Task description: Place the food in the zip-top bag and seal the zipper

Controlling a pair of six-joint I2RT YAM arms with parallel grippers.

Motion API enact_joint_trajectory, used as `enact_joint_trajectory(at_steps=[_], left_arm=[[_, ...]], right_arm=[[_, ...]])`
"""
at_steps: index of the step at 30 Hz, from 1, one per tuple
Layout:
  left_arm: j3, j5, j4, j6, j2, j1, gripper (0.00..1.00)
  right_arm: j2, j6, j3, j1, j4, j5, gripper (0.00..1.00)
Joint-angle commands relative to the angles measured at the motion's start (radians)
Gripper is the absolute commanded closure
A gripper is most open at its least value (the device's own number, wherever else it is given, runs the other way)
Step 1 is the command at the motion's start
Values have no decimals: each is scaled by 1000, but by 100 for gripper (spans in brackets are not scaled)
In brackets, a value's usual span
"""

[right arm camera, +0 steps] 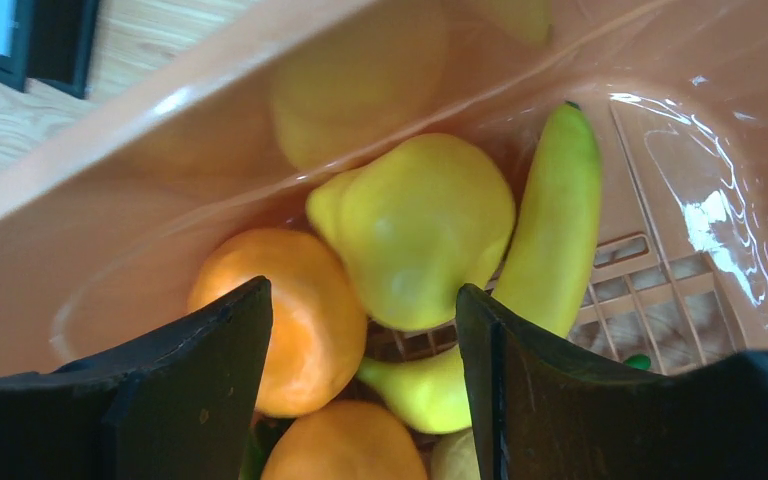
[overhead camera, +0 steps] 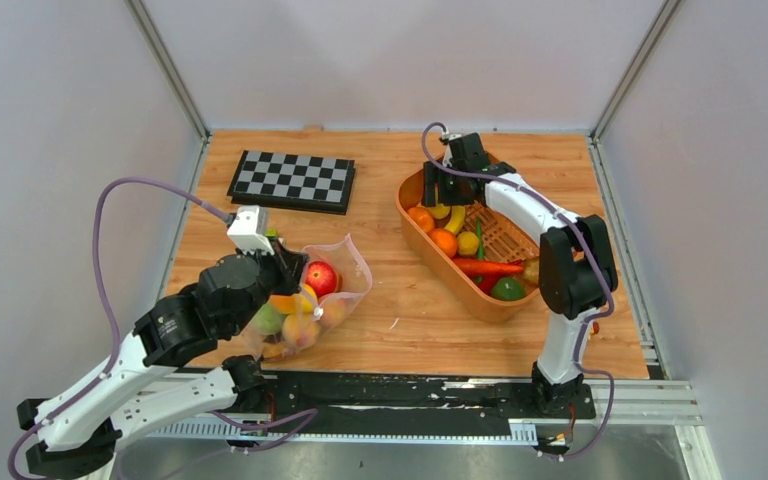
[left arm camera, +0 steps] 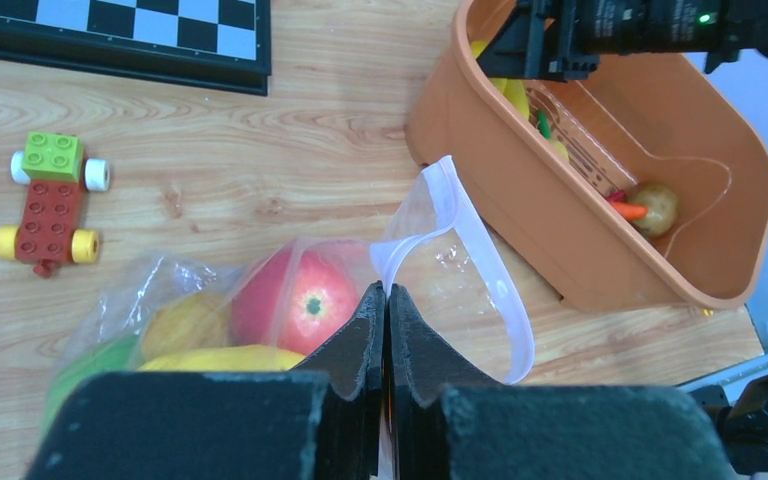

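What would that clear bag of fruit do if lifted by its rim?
Probably sag and fold: the zip-top bag looks thin and crinkly, its mouth curling open. The red apple inside looks round and glossy, so it would likely roll to the lowest corner.

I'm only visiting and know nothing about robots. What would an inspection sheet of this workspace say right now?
Surface: wooden table, no spills seen.
Job's things: zip-top bag on the left, mouth open, zipper unsealed, red apple and other fruit inside; yellow pear and banana wait in the orange tub.
Clutter: checkerboard at the far left; block toy car near the bag.
Grippers: left gripper shut, pinching the bag's mouth edge; right gripper open, inside the tub above the fruit.
Cables: purple cable loops off each arm, no snag seen.
Surroundings: pale walls on three sides.
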Motion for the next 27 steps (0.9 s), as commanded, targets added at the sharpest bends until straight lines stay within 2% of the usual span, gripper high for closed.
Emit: enact_joint_trajectory(at_steps=[1, 7, 12, 16, 21, 27], left_arm=[[2, -1, 51, -19, -18, 0, 93], [-7, -2, 50, -31, -29, 1, 93], [-10, 8, 67, -29, -18, 0, 93], [-3, 16, 66, -22, 0, 0, 93], [-4, 16, 67, -22, -1, 0, 93], [-10, 22, 78, -21, 3, 0, 93]], right_arm=[[54, -40, 19, -4, 2, 3, 32], [68, -98, -13, -4, 15, 84, 33], [43, -101, -41, -5, 44, 77, 52], [-45, -63, -101, -9, 90, 78, 58], [-178, -18, -213, -23, 134, 153, 63], [-344, 37, -340, -61, 171, 67, 64]])
